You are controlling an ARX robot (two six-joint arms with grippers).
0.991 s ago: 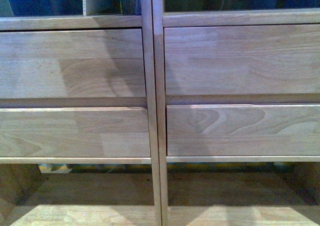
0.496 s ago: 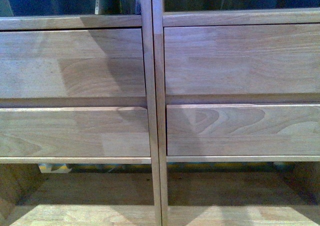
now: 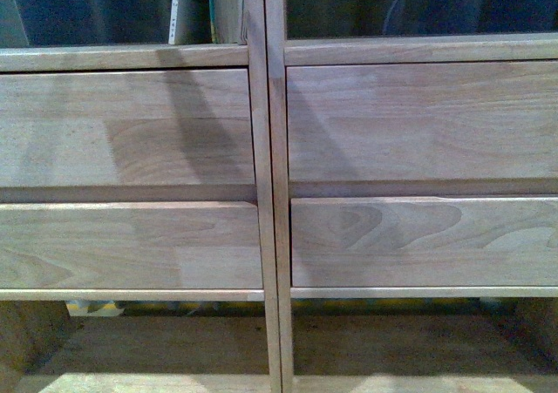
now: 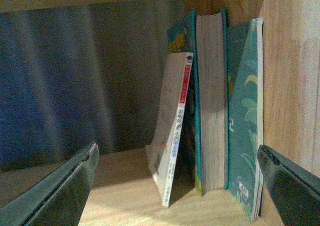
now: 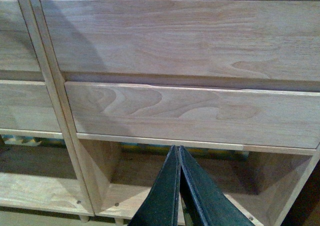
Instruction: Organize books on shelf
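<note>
The light-wood shelf point(image 3: 266, 184) fills the front view with its drawer fronts. In the upper left compartment, the left wrist view shows three books. A thin white book point(image 4: 172, 136) with a red end on its spine leans against a thick teal-covered book point(image 4: 210, 100). A thin teal book point(image 4: 245, 126) stands against the wooden side wall. The white spine point(image 3: 179, 10) also shows in the front view. My left gripper point(image 4: 177, 151) is open, a little short of the books, holding nothing. My right gripper point(image 5: 176, 150) is shut and empty, low before the right column's bottom compartment.
Four plain drawer fronts point(image 3: 418, 123) span the middle of the unit, with open bottom compartments point(image 5: 170, 181) under them. A dark blue backdrop point(image 4: 50, 85) shows through the open back. The centre divider point(image 3: 261, 27) stands right of the books.
In the front view the white spine in the upper left compartment has shifted right toward the divider. The whole shelf now sits slightly lower in the picture.
</note>
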